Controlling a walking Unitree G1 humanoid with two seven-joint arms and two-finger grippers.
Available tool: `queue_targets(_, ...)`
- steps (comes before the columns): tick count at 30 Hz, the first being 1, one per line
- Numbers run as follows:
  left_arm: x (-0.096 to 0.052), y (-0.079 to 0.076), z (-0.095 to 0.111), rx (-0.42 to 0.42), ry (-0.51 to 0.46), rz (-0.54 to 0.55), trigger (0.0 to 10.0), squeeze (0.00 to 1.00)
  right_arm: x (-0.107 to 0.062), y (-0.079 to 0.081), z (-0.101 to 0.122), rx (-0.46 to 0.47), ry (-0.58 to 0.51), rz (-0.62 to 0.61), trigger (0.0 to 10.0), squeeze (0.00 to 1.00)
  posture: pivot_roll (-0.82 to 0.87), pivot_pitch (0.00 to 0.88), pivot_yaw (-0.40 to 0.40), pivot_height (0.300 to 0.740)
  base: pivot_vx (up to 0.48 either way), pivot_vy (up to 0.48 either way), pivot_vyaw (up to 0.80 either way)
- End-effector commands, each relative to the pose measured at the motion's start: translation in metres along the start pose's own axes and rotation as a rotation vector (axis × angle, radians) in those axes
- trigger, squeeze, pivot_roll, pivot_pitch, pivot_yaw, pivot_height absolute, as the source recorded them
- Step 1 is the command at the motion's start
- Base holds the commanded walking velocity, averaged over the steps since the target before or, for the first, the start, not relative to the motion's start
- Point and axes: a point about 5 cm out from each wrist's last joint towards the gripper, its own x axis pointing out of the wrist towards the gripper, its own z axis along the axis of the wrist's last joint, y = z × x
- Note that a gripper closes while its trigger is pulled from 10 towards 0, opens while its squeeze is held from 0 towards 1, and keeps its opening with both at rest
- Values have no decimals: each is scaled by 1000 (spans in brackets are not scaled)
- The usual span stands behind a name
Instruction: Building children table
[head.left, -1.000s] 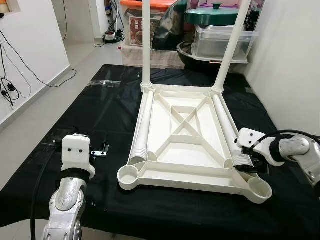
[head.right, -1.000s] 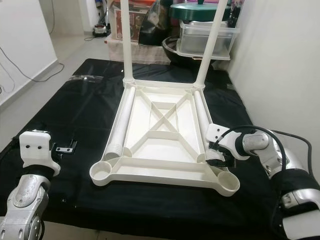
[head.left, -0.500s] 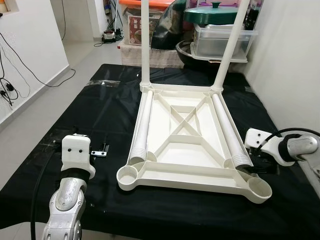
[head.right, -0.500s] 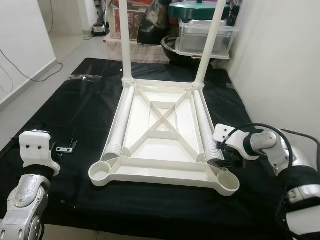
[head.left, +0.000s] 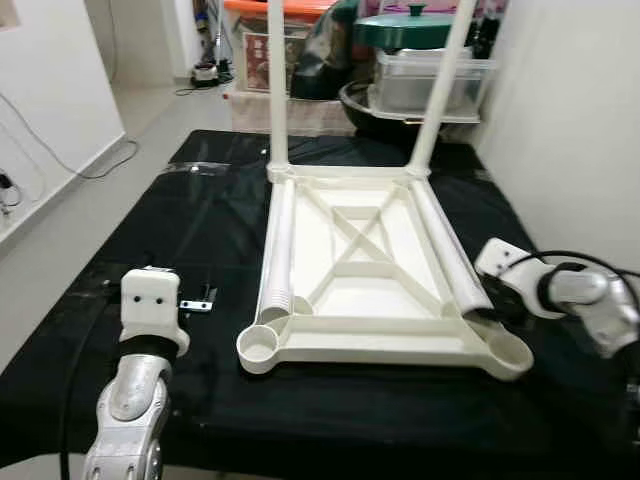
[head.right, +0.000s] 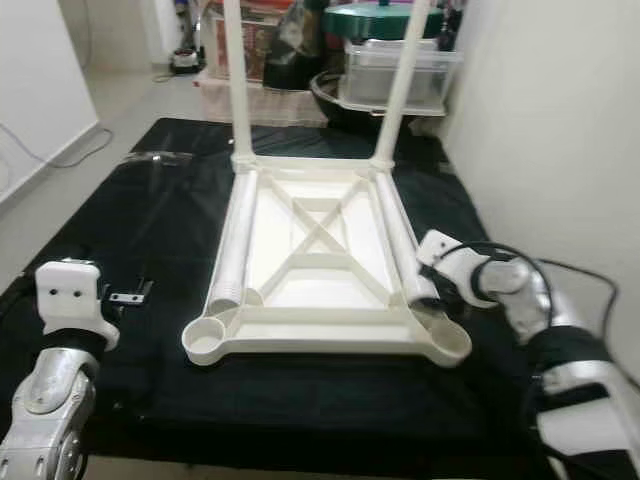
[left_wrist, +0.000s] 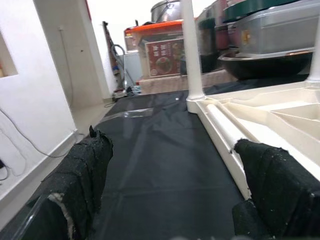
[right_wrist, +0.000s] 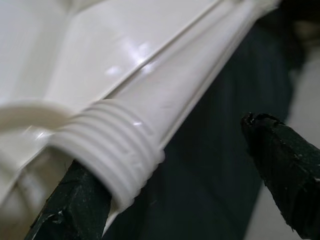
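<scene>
Fingers (right_wrist: 75, 210) of the right gripper (right_wrist: 170, 185) are standing spread apart, straddling the ribbed, threaded end of the loose white plastic leg tube (head.left: 452, 262) without clamping it; one black pad is sitting under the threads, the other is hanging clear beside them. That tube is lying along the 3 o'clock edge of the upturned white plastic children's tabletop (head.left: 372, 290), its threaded end just beside the empty round corner socket (head.left: 508, 350) at 5 o'clock. A second loose white leg tube (head.left: 278, 250) is lying along the 9 o'clock edge, pointing at the other empty socket (head.left: 258, 347) at 7 o'clock. Two white legs (head.left: 277, 90) are already standing upright in the far corners, toward 12 o'clock.

Compared with a second ago, the right gripper is sitting slightly further out from the tabletop's edge and the whole scene is reading shifted and blurrier, so the head is moving; the tube itself is lying where it was. Judging from that, the robot is lining up a grasp rather than lifting yet, and half the legs are still waiting to be fitted.

Left gripper (left_wrist: 170, 190) is hovering idle with its fingers wide apart, near a small metal bracket (head.left: 199, 303) at 8 o'clock.

Everything is resting on a black cloth (head.left: 180, 220) covering a table. Beyond it, at 12 o'clock, are stacked storage boxes (head.left: 420, 75) and a green lidded pot (head.left: 405, 28); white walls are flanking both sides.
</scene>
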Motion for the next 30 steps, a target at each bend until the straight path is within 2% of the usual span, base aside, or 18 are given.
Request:
queue_targets(1,-1,1,-3,1,17,6,10000,0,-3,-17,10,56,-42,-136,10000,0,31,0,-65,740,0,0,0)
queue_targets(2,-1,2,-4,2,19,6,10000,0,-4,-20,11,92,-53,-195,10000,0,32,0,-62,740,0,0,0)
queue_targets(5,-1,2,-4,3,21,5,10000,0,-4,-21,10,113,-59,-227,10000,0,32,0,-62,740,0,0,0)
queue_targets(7,-1,3,-5,6,23,4,10000,0,-5,-23,9,173,-71,-315,10000,0,32,0,-62,740,0,0,0)
queue_targets(11,-1,3,-6,8,25,3,10000,0,-3,-20,9,209,-82,-338,10000,0,32,0,-60,740,0,0,0)
queue_targets(12,0,2,-6,11,27,2,10000,0,2,-9,12,242,-106,-317,1451,0,40,0,-63,740,0,0,0)
queue_targets(13,0,2,-7,14,30,2,10000,0,9,7,16,274,-129,-272,0,0,45,0,-68,740,0,0,0)
queue_targets(14,0,2,-7,14,30,2,10000,0,9,7,16,274,-129,-272,0,0,45,0,-68,740,0,0,0)
queue_targets(15,-1,1,-8,15,32,2,10000,0,16,22,20,297,-144,-240,0,0,49,0,-70,740,0,0,0)
queue_targets(16,-1,1,-8,15,32,2,10000,0,16,22,20,297,-144,-240,0,0,49,0,-70,740,0,0,0)
queue_targets(18,-2,0,-11,20,41,2,10000,0,24,45,30,336,-172,-204,0,0,52,0,-76,740,0,0,0)
queue_targets(23,-3,-1,-12,24,48,0,10000,0,27,55,36,353,-186,-197,0,0,55,0,-79,740,0,0,0)
queue_targets(25,-3,-4,-15,55,68,-12,10000,0,29,58,40,371,-198,-206,0,0,62,0,-80,740,0,0,0)
queue_targets(30,-4,-5,-16,66,73,-19,10000,0,30,53,44,397,-214,-255,0,0,66,0,-84,740,0,0,0)
